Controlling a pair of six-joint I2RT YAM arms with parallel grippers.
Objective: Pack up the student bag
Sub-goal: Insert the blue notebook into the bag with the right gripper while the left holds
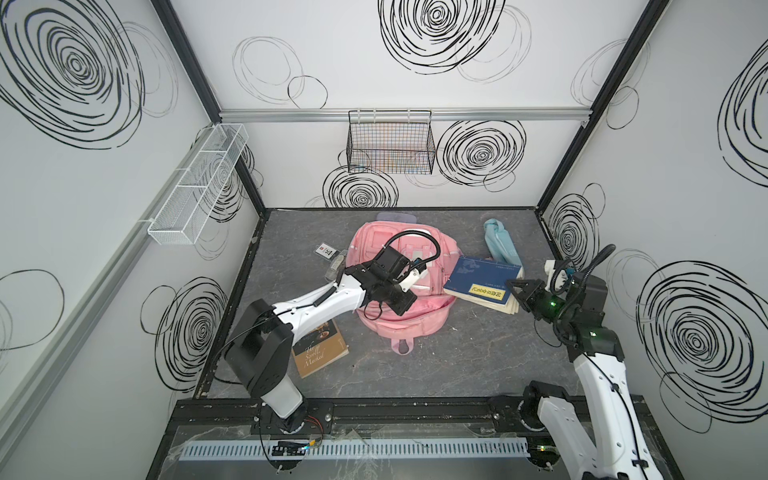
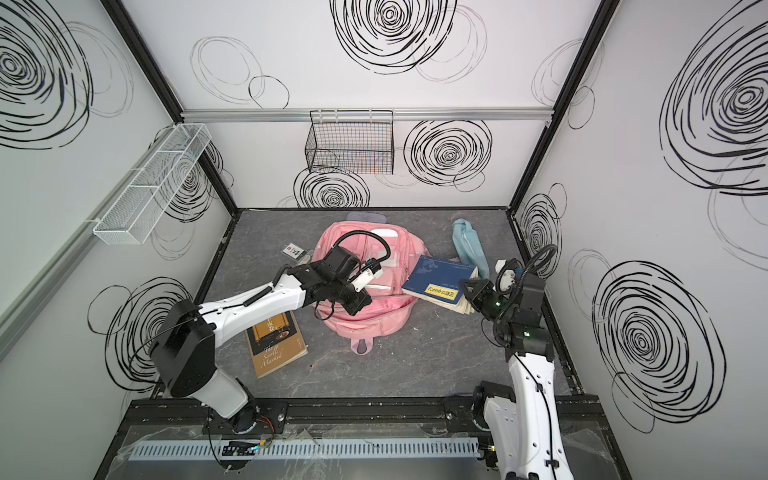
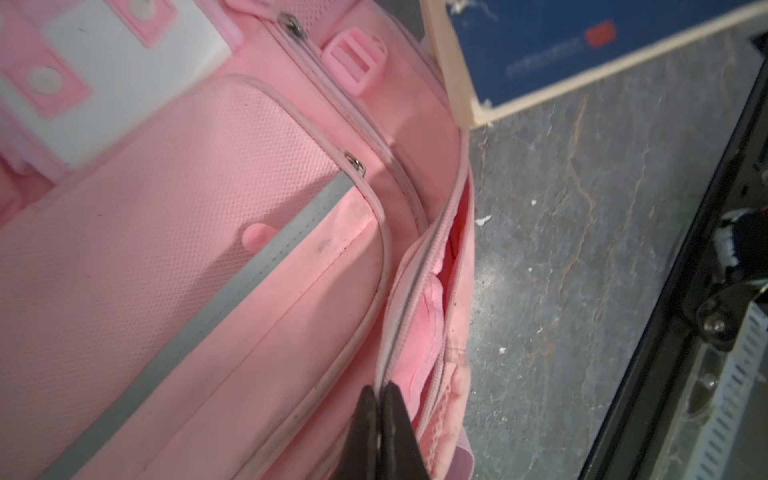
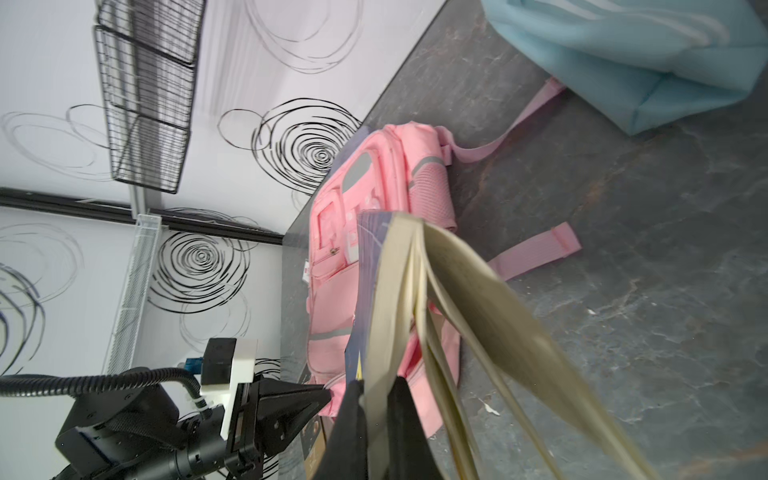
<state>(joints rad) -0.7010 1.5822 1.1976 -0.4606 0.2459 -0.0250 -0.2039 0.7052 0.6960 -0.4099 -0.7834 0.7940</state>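
Under left tool point(image 1: 405, 308), student bag point(image 1: 415, 328) — partly hidden

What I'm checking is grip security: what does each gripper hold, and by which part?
Left gripper: student bag, pinched at its open zipper edge. Right gripper: blue book, by cover and some pages.

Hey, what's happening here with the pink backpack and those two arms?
Two robot arms are packing the student bag, which lies flat on the table. The left gripper is pinched shut on the edge of its partly open zip. The right gripper clamps a blue book by some pages next to the bag, the rest fanning loose. A brown book and a light-blue pouch lie outside the bag, not yet packed.
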